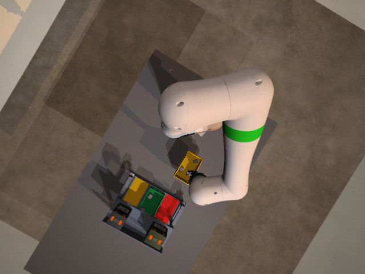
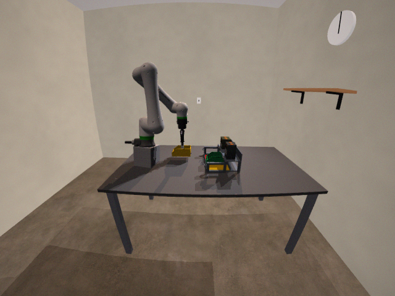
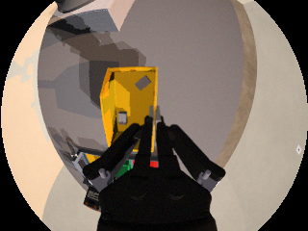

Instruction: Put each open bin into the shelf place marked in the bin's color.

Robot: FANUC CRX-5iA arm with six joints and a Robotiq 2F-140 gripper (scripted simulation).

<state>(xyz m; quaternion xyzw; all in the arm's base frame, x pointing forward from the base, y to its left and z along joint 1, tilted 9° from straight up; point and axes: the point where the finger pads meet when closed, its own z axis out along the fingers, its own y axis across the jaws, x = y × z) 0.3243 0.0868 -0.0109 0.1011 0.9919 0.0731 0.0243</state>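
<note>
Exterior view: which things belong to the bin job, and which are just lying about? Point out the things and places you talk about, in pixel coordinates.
For the job:
- gripper (image 1: pixel 189 173) (image 2: pixel 182 147) (image 3: pixel 153 112)
- yellow bin (image 1: pixel 187 164) (image 2: pixel 181 153) (image 3: pixel 135 98), held
- green bin (image 1: pixel 152 200) (image 2: pixel 214 156) (image 3: pixel 124 169), on the shelf (image 1: pixel 132 235) (image 2: pixel 239 156)

Not for the job:
- wall clock (image 2: pixel 345 26)
- wooden wall shelf (image 2: pixel 320 90)
- wall plate (image 2: pixel 199 100) (image 3: pixel 298 149)

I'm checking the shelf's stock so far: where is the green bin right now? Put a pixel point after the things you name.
In the top view, the green bin (image 1: pixel 152 201) (image 2: pixel 214 156) sits on the shelf between the yellow mark (image 1: pixel 132 195) and the red mark (image 1: pixel 167 208).

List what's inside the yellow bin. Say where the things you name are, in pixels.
Two small grey parts show inside the yellow bin (image 1: pixel 186 165) (image 2: pixel 181 153) (image 3: pixel 132 96); the tool (image 1: pixel 189 173) (image 2: pixel 182 147) (image 3: pixel 153 112) covers some of its interior, so anything there stays unseen.
</note>
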